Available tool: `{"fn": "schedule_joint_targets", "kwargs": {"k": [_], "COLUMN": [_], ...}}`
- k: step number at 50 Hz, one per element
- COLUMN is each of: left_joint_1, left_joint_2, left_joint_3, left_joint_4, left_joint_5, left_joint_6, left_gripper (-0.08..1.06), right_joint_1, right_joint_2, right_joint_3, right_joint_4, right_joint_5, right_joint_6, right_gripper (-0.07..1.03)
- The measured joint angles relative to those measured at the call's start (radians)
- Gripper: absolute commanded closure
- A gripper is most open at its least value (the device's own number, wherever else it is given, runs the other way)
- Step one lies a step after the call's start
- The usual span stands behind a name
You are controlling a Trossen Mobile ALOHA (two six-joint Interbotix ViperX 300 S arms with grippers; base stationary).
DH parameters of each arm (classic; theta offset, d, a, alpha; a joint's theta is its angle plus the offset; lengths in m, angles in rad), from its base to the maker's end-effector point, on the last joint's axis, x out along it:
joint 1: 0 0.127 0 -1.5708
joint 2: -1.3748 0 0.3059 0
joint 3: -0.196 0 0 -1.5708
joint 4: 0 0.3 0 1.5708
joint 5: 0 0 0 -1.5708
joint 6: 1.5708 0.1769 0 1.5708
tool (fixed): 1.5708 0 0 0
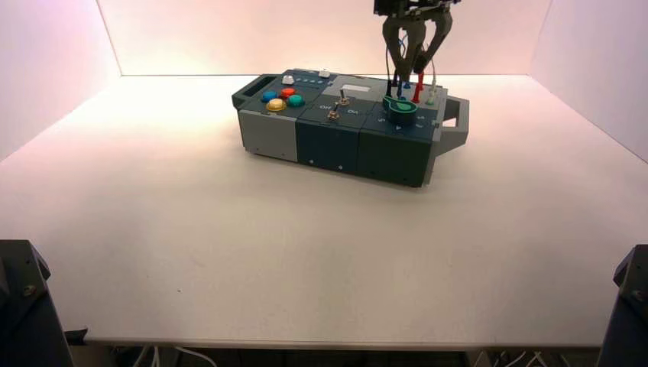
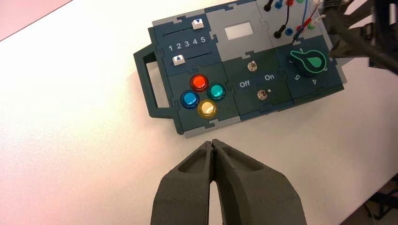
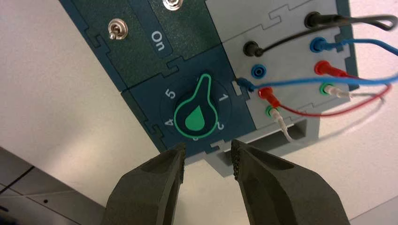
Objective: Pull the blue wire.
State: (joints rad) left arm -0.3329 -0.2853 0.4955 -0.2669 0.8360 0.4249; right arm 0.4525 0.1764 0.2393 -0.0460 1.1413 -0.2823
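Bright pinkish glare across the white tabletop (image 1: 229, 252), faint soft shadow below the box (image 1: 328, 145).

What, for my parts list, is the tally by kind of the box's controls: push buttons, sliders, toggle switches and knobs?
Push buttons: 4
Sliders: 2
Toggle switches: 2
Knobs: 1
Total: 9

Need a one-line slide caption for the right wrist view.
Right gripper open above the box's knob, blue wire with one plug out of its socket.
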Motion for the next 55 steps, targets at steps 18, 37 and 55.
{"fn": "schedule_joint_targets", "kwargs": {"k": [18,37,55], "left_joint_1": [0.0,0.0,0.005], "left_joint_2": [0.011,0.014,0.015], "left_joint_3": [0.021,0.077,0.16], "left_joint_4": [0.002,0.009,0.014], "left_joint_5": [-0.049,-0.19,-0.333], "left_joint_6": [0.0,-0.002,0.0], "left_gripper": [1.01,1.01,1.01], "right_joint_1": [-0.003,-0.066,-0.087], "right_joint_2": [-0.114,-0.232,-0.295], "right_joint_3": [0.104,0.212,0.331], "right_joint_4": [-0.002,-0.003,-0.002], "right_joint_5": [-0.123,-0.273,-0.426], "right_joint_6": [0.026,0.075,0.109], "right_gripper": [0.45,0.45,0.45]}}
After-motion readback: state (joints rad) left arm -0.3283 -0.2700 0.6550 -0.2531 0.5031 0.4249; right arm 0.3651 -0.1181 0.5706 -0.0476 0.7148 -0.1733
